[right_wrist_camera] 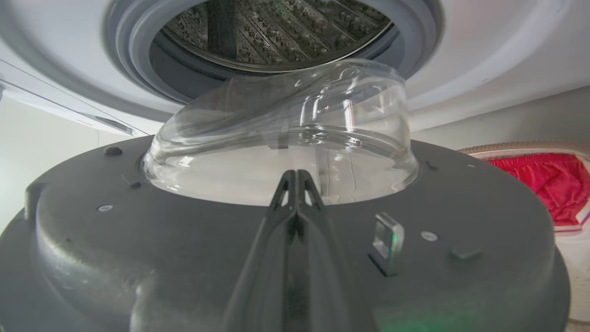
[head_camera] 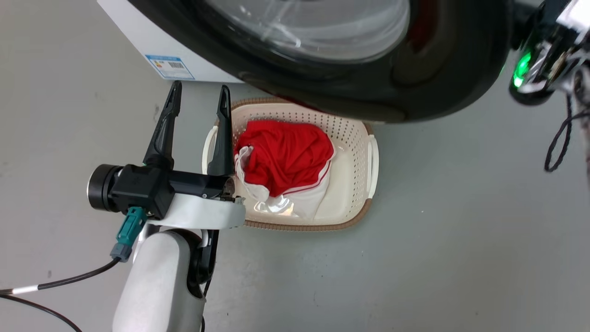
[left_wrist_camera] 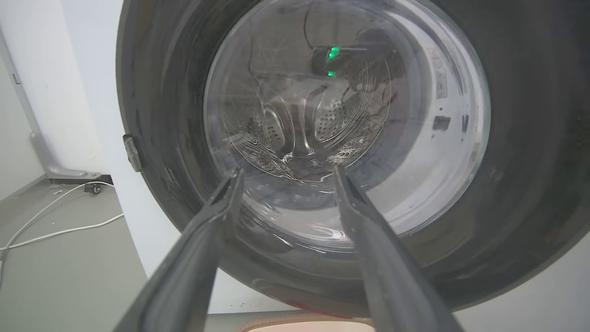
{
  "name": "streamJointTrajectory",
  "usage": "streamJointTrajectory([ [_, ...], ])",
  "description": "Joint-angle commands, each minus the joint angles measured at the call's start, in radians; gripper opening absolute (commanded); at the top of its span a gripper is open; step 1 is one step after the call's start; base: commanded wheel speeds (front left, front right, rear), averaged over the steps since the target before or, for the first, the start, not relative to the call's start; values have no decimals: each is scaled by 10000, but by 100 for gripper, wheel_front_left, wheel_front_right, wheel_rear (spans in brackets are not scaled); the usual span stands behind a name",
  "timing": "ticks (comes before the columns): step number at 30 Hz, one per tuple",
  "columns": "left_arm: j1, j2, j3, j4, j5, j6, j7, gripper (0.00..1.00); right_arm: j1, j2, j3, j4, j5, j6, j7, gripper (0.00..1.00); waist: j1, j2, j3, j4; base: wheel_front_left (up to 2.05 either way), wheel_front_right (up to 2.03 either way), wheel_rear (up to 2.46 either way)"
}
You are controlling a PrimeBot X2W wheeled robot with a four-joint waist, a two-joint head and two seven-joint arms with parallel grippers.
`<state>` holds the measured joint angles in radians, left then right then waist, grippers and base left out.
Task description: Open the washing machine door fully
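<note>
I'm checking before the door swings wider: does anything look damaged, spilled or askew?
Nothing stands out. The glossy black round washing machine door looks intact, and the red and white garment lies inside the cream perforated plastic basket, none spilled on the grey floor.

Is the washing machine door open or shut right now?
Open: the door stands well clear of the drum opening, inner face exposed.

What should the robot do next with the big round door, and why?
Probably push the shut right gripper against the inner face of the washing machine door, swinging it farther from the drum. The door stands only partly open, and the open left gripper holds nothing.
</note>
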<state>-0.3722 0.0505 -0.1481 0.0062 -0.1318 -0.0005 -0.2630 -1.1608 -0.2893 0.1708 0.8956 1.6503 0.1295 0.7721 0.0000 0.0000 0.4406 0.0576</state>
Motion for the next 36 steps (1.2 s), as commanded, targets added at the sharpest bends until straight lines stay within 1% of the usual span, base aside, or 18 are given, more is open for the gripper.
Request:
streamJointTrajectory([
  [1, 165, -6, -8, 57, 22, -30, -25, 100, 407, 153, 106, -142, 2, 20, 100, 0, 0, 0, -302, -48, 0, 0, 0],
  [11, 875, -4, -25, 590, 51, -135, -25, 100, 2696, 685, 177, -1152, 389, 21, 283, 0, 0, 0, -1766, -108, 0, 0, 0],
  [19, 1580, -6, 51, 869, 48, -132, -25, 100, 4414, 1203, 524, -2067, 453, 21, 364, 0, 0, 0, -2779, -198, 0, 0, 0],
  [24, 1837, -6, 40, 976, -5, -142, -25, 100, 5193, 1559, 807, -2710, 399, 21, 319, 0, 0, 0, -3127, -229, 0, 0, 0],
  [29, 2019, -6, 68, 1028, -112, -53, -25, 100, 5862, 2014, 1013, -3464, 581, 21, 141, 0, 0, 0, -3324, -296, 0, 0, 0],
  [36, 2096, -4, 24, 1062, -208, 19, -25, 100, 6669, 2314, 1537, -4291, 754, 21, -186, 0, 0, 0, -3430, -298, 0, 0, 0],
])
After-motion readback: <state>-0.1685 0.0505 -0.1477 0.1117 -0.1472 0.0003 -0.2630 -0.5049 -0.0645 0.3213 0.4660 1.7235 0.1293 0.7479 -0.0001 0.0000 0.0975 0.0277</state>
